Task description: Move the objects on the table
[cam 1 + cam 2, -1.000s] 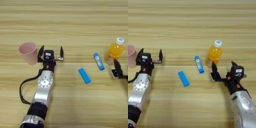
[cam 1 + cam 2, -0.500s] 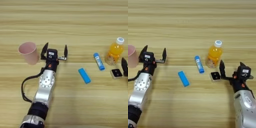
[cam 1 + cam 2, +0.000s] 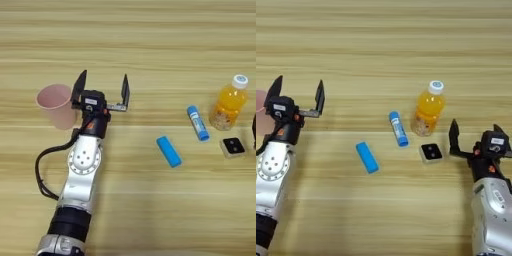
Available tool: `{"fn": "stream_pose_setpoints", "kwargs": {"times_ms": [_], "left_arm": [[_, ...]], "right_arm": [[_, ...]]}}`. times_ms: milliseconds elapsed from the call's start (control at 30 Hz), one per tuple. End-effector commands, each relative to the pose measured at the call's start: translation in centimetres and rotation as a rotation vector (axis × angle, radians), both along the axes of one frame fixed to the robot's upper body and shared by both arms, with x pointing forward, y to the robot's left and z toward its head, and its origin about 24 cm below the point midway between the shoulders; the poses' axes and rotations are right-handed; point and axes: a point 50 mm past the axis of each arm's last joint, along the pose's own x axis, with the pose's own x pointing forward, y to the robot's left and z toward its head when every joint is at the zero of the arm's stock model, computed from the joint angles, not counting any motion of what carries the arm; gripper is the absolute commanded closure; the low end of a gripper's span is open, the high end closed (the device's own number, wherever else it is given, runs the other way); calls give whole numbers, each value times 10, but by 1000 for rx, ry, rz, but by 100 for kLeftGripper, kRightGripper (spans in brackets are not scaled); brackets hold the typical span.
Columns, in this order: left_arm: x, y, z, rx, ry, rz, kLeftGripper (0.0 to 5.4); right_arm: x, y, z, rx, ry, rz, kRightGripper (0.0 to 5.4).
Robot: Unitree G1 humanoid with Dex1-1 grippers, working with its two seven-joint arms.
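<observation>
Left end effector, fingers spread, beside the pink cup: light and thin-walled, best pinched gently at the rim.

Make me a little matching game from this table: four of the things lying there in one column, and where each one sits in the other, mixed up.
Things:
1. pink cup
2. juice bottle
3. blue flat bar
4. beige square

Places:
a. just in front of the bottle, left of the right gripper
b. beside the open left gripper, at its left
c. standing upright, right of the blue tube
d. lying nearer the robot than the tube, to its left

Pairs: 1-b, 2-c, 3-d, 4-a
</observation>
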Motion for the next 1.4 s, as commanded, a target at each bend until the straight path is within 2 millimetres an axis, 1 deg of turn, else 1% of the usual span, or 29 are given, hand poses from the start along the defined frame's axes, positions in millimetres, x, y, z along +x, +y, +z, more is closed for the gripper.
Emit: {"fn": "stream_pose_setpoints", "kwargs": {"times_ms": [33, 167, 300, 500, 600, 633, 767, 867, 967, 1133, 1333, 1400], "left_arm": [[0, 23, 1, -32, 52, 90, 0], [-8, 49, 4, -34, 64, 212, 0], [-16, 62, 9, -29, 51, 269, 0], [-31, 65, 34, -27, -12, 256, 0], [-37, 65, 40, -37, -3, 234, 0], [-38, 65, 40, -43, 8, 225, 0], [-44, 57, 28, -27, 103, 148, 0], [-51, 59, 18, -17, 157, 144, 0], [-54, 58, 14, -11, 180, 139, 0], [-56, 57, 10, -5, 198, 136, 0], [-61, 60, 10, 11, 205, 145, 0], [-63, 59, 6, 7, 225, 136, 0]], "right_arm": [[3, -2, 4, -19, -20, -14, 3], [4, 1, 3, -17, -14, -12, 3], [4, 2, 2, -18, -11, -10, 3], [5, 4, 0, -15, -3, -4, 3], [6, 5, 0, -12, -2, -2, 3], [6, 5, 0, -11, -2, -1, 3], [6, 6, 0, -8, -3, -2, 3], [6, 6, 0, -8, -5, -3, 3], [6, 6, 0, -9, -8, -8, 3], [6, 2, 2, -12, -13, -20, 3], [6, 1, 3, -15, -15, -24, 3], [6, 1, 3, -15, -15, -25, 3]]}}
